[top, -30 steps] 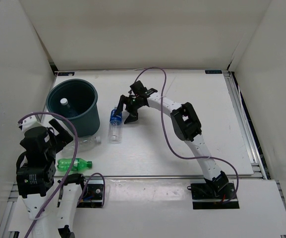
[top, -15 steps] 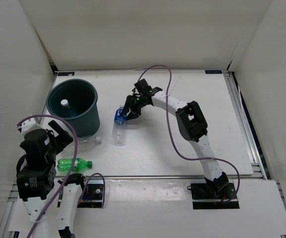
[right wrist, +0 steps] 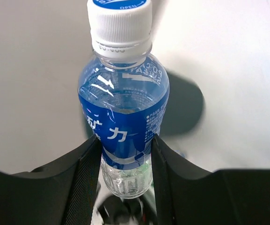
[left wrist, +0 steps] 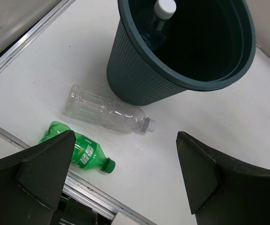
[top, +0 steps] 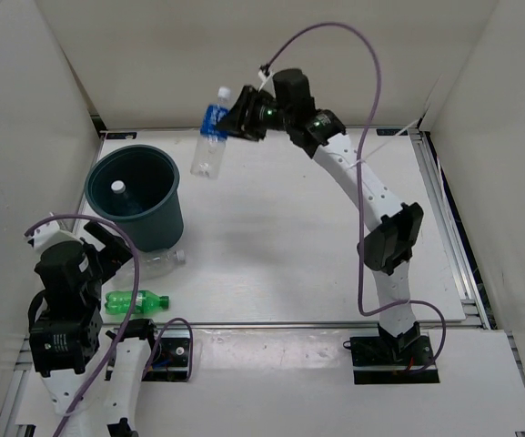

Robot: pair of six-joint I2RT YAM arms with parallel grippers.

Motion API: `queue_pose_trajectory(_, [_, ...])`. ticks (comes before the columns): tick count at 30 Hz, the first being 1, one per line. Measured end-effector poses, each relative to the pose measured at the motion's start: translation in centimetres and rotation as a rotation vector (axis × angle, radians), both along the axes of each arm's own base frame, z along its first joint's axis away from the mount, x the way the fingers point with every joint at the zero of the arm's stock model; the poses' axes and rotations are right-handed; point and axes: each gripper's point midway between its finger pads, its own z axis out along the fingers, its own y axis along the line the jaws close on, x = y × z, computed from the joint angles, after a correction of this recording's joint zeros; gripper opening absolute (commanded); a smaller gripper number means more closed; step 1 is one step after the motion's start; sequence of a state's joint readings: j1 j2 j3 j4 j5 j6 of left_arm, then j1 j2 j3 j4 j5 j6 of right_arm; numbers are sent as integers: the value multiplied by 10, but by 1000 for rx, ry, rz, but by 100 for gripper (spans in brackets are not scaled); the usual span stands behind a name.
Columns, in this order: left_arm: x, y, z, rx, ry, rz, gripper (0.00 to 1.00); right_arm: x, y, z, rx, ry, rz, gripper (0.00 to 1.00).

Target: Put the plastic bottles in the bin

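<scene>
My right gripper (top: 228,125) is shut on a clear bottle with a blue label (top: 211,132) (right wrist: 124,108), raised high over the table's far side, to the right of the bin. Its two fingers (right wrist: 82,176) press the label's sides, with the white cap pointing up. The dark teal bin (top: 136,193) (left wrist: 186,56) stands at the left with a white-capped bottle (top: 117,188) (left wrist: 164,9) inside. A plain clear bottle (top: 160,262) (left wrist: 107,111) lies against the bin's base. A green bottle (top: 136,301) (left wrist: 76,151) lies nearer. My left gripper (left wrist: 125,173) hangs open above them.
White walls enclose the table on three sides. A metal rail (top: 453,228) runs along the table's right edge, another (left wrist: 92,197) along the near edge. A purple cable (top: 335,36) arcs above the right arm.
My right gripper closed on the blue-labelled bottle, lifted it off the table and carried it up and toward the far wall. The left arm barely moved.
</scene>
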State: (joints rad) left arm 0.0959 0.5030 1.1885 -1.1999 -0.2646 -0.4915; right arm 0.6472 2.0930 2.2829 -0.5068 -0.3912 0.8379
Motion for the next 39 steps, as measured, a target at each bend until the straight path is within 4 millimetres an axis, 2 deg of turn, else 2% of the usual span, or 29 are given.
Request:
queue_pose_trajectory(2, [-2,-1,4,-8,-14,4,100,3,2,46,69,-116,-26,6])
queue_pose_trajectory(4, [-4,-2,6,-17,-16,6,100,3,6,82,131,-217,-46,9])
queue_pose_trajectory(6, [-8,-4,6,-27,-5,2,100,-2,16,99,165,-283,-42,9])
queue_pose_trajectory(8, [-10,-6,7,-36,11,-5,100,-8,34,106,185,-344,-25,9])
queue_pose_trajectory(11, [-11,-9,10,-48,29,-17,100,-15,67,95,185,-414,7,10])
queue_pose_trajectory(15, [-10,-10,13,-54,52,-24,100,-23,110,52,121,-476,53,13])
queue_pose_trajectory(17, [-9,-10,12,-56,62,-24,100,-28,124,32,87,-489,80,16])
queue_pose_trajectory(19, [-8,-11,11,-59,72,-28,100,-30,130,20,59,-506,96,33])
queue_pose_trajectory(20, [-8,-11,10,-61,74,-31,100,-29,130,17,45,-519,99,46])
queue_pose_trajectory(21, [-8,-12,10,-62,75,-33,100,-28,130,17,38,-533,99,61])
queue_pose_trajectory(22, [-9,-12,10,-63,77,-34,100,-26,129,17,35,-541,95,89])
queue_pose_trajectory(24, [-9,-13,9,-70,77,-36,100,-23,126,20,26,-571,87,98])
queue_pose_trajectory(29, [-7,-15,8,-118,58,-10,100,-24,104,30,-36,-591,65,100])
queue_pose_trajectory(34, [-10,-19,-27,-252,78,88,100,-44,60,84,-62,-629,2,100])
queue_pose_trajectory(39, [-11,-22,-69,-448,81,261,100,-88,0,134,-56,-638,-31,100])
